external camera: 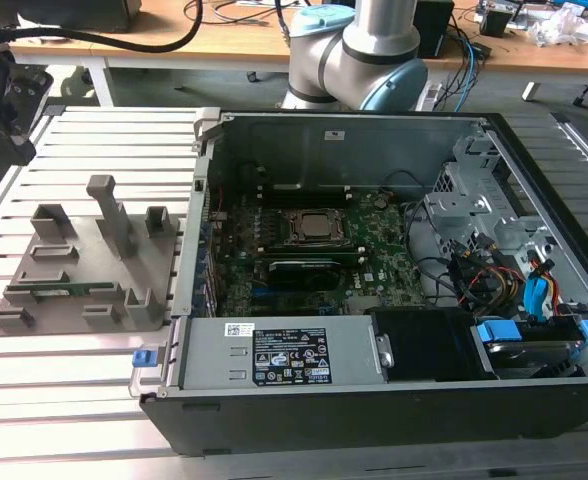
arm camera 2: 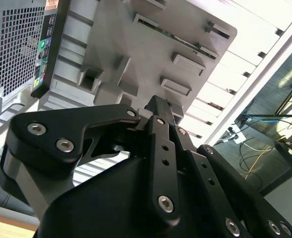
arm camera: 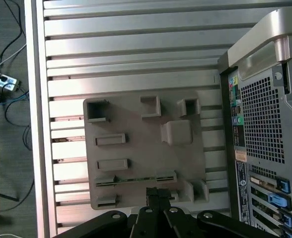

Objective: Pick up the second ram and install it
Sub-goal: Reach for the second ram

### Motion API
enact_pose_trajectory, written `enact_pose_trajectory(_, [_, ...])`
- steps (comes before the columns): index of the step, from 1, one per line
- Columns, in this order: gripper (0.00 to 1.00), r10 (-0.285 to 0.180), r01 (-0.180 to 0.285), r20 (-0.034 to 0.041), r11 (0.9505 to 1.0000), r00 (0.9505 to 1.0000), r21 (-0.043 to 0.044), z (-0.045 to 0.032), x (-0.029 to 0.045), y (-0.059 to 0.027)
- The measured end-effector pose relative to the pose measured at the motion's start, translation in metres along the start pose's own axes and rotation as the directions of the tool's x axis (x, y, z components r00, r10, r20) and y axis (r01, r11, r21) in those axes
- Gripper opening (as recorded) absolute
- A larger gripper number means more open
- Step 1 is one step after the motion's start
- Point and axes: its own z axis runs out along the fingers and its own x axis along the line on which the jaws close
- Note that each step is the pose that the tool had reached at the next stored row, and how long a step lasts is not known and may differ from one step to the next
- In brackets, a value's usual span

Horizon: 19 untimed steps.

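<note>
we see the hand (arm camera: 158, 193) closed, its fingertips pressed together with nothing between them; both wrist views show this. it hangs over the grey tray (arm camera: 136, 119). in the first wrist view its tips sit near the tray edge closest to the ram (arm camera: 136, 179). we cannot tell how high above the tray it is, but it is not touching the ram.

the ram, a slim green stick, rests in the tray between two low end blocks. in the exterior view it lies along the tray's near side, past a tall post (external camera: 109, 210) that stands upright in the tray's middle.

the tray lies on the slatted metal tabletop (external camera: 74, 400), just beside the open case (external camera: 374, 410) and on the exterior view's left of it. inside the case we see the motherboard (external camera: 384, 265) lying flat with the socket (external camera: 314, 228) near its middle. the arm (external camera: 379, 45) rises from behind the case, at the far side of the tabletop in the exterior view.
</note>
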Motion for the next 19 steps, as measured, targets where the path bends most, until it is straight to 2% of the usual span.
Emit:
enact_pose_trajectory(8, [0.11,0.0,0.0,0.0001,1.0,1.0,-0.0001,-0.0002,0.0156,-0.0012])
enact_pose_trajectory(15, [0.11,0.0,0.0,0.0,1.0,1.0,0.0008,-0.0002,0.0158,-0.0012])
enact_pose_trajectory(17, [0.11,0.0,0.0,0.0006,1.0,1.0,0.0085,-0.0001,0.0157,-0.0018])
enact_pose_trajectory(19, [0.11,-0.001,0.001,0.0017,0.9997,1.0,0.0229,0.0,0.0155,-0.0037])
